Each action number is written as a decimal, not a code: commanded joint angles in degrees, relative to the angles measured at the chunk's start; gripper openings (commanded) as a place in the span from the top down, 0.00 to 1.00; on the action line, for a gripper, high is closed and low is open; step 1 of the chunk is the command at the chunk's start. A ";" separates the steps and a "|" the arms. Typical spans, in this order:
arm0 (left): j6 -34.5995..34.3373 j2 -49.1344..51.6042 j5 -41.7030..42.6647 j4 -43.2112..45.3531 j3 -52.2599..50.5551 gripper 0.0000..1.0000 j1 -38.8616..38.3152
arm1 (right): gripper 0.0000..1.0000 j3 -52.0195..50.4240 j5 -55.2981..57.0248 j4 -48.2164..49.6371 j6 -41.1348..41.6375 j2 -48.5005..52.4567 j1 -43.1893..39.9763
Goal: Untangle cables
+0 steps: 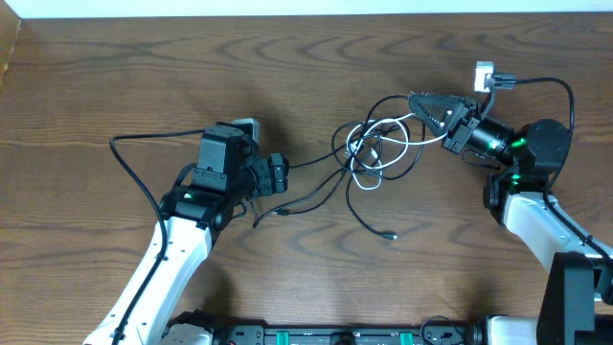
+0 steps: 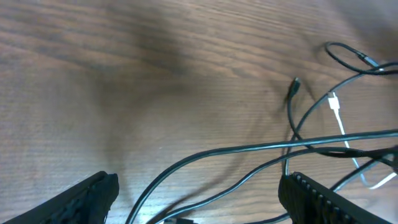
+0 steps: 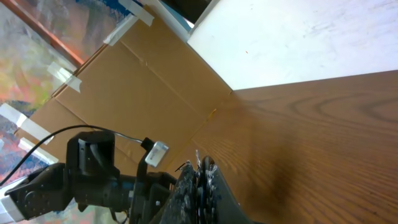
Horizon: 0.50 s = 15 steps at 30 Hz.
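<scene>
The cables lie in a tangle at the table's middle: several thin black cords and one white cord looped through them. A black plug end lies toward the front. My left gripper is open. In the left wrist view two black cords run between its fingers, and a white plug and a black plug lie ahead. My right gripper is shut at the tangle's right side, and the white cord leads up to its tip. In the right wrist view a white bit shows beyond the tips.
The brown wood table reaches to a white wall at the back. A cardboard box stands past the table's left end. My left arm shows in the right wrist view. Two short black cord ends lie by my left gripper.
</scene>
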 commanded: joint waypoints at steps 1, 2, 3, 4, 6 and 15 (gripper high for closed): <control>7.37 -0.63 4.85 1.03 0.63 0.09 0.22 | 0.99 -0.11 0.66 0.15 -1.22 -0.13 -0.39; 8.52 -0.63 5.84 1.22 0.63 0.08 0.24 | 0.99 -0.11 0.66 0.17 -1.44 -0.13 -0.39; 11.04 -0.63 8.33 1.88 0.63 0.07 0.22 | 0.99 -0.11 0.44 0.17 -1.92 -0.13 -0.39; 13.05 -0.63 10.73 2.56 0.63 0.06 0.24 | 0.99 -0.11 0.31 0.15 -2.25 -0.13 -0.39; 16.33 -0.61 15.37 4.09 0.63 0.05 0.22 | 0.99 -0.11 -0.13 0.17 -2.69 -0.13 -0.39; 17.42 -0.61 21.75 10.16 0.63 0.05 0.04 | 0.99 -0.11 -4.04 0.22 -6.73 -0.13 -0.39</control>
